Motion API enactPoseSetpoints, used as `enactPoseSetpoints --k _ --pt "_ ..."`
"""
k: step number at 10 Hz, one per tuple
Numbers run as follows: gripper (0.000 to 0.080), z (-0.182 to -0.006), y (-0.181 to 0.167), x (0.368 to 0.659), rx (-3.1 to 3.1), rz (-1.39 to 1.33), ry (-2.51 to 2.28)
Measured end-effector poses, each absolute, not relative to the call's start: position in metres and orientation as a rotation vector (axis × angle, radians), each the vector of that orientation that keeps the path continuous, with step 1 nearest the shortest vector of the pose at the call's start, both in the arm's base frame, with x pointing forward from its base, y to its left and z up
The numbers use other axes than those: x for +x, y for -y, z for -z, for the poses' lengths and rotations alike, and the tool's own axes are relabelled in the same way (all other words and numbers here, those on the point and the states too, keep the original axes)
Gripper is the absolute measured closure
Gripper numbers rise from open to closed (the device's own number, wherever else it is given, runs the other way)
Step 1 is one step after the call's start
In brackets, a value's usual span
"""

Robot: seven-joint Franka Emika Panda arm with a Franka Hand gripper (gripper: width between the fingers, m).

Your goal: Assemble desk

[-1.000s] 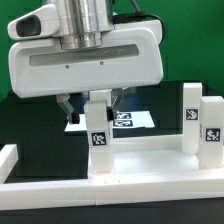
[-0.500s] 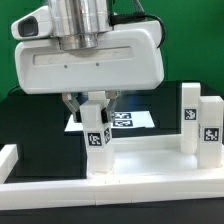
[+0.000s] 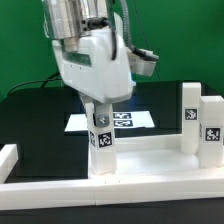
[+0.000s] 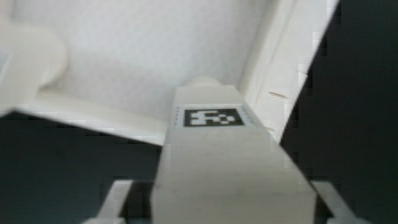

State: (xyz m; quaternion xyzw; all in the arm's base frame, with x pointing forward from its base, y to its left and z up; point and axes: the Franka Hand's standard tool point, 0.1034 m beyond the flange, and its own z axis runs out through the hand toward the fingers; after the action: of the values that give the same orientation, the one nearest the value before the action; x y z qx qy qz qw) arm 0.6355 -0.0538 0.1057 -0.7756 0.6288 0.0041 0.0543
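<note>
A white border bar is lying across the bottom of the exterior frame, on the black table. Behind it the desk tabletop is sitting mid-frame, two tagged legs standing at right. The tool is clenching a tagged leg upright at lower centre. The marker board is lying behind; green wall beyond.

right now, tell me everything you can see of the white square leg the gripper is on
The white square block leg looks like smooth plastic and stands upright in a corner of the white tray-like desk tabletop, at the exterior view's left. It bears a black-and-white tag on its side. The gripper grips its upper part, a finger at each side in the wrist view. Two more legs stand apart at the right.
</note>
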Motion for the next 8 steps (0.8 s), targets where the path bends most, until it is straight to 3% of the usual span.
enactPoseSetpoints --k 5,6,7,8 --pt "0.051 -0.1048 0.0498 0.6351 -2.083 -0.029 -2.201" --pt "0.0275 -0.1049 0.0498 0.6351 -2.138 -0.025 -2.147" --pt "0.0275 -0.1058 0.0501 0.6357 -2.358 -0.008 -1.901" --pt "0.0177 -0.1044 0.0483 0.6355 -2.53 -0.007 -1.666"
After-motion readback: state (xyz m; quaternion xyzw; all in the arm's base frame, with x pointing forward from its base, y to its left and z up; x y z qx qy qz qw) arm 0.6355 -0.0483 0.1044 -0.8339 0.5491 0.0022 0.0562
